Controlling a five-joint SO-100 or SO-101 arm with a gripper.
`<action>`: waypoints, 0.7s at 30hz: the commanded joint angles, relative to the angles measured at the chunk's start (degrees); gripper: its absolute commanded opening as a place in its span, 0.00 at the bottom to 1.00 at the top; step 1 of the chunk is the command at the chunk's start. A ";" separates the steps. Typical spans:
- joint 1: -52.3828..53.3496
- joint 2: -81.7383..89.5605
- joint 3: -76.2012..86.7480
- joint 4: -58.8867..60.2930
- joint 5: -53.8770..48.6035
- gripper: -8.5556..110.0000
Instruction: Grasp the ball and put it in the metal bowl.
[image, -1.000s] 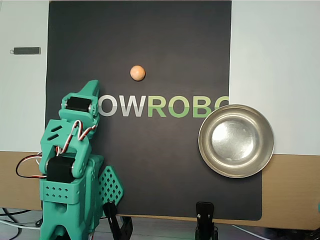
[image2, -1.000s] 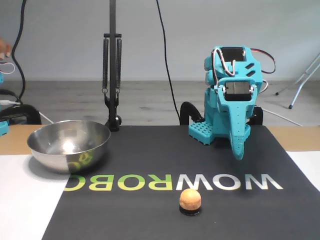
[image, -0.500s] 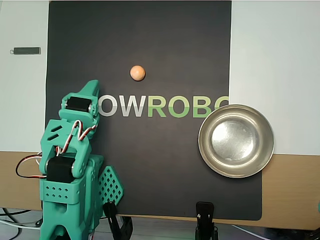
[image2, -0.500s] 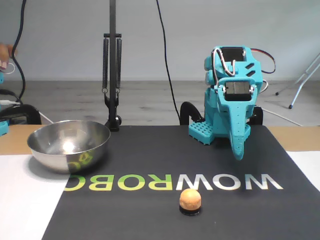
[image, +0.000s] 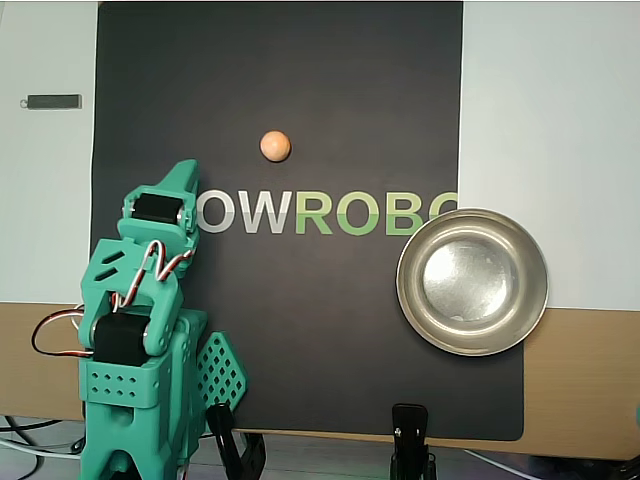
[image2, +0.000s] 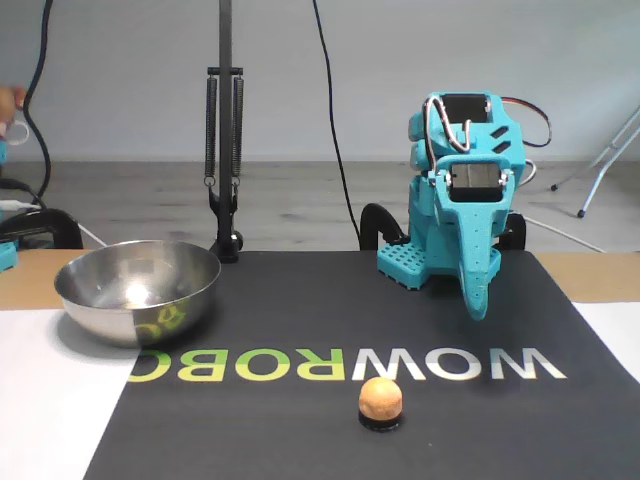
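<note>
The small orange-peach ball lies on the black mat above the lettering; in the fixed view it sits on a small dark ring near the front. The shiny metal bowl stands at the mat's right edge in the overhead view and at the left in the fixed view; it is empty. My teal gripper is folded down over the arm's base with its jaws together and holds nothing. Its tip points down at the mat, well apart from the ball and the bowl.
The black mat carries "WOWROBO" lettering, with white sheets on both sides. Two black clamps grip the table's near edge. A small dark bar lies far left. A spring-arm stand rises behind the bowl.
</note>
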 joint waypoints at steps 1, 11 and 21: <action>-0.35 -1.85 -0.18 -0.53 -0.18 0.07; 0.09 -27.51 -18.81 -0.18 -0.18 0.07; 2.46 -52.91 -42.45 4.04 -0.09 0.07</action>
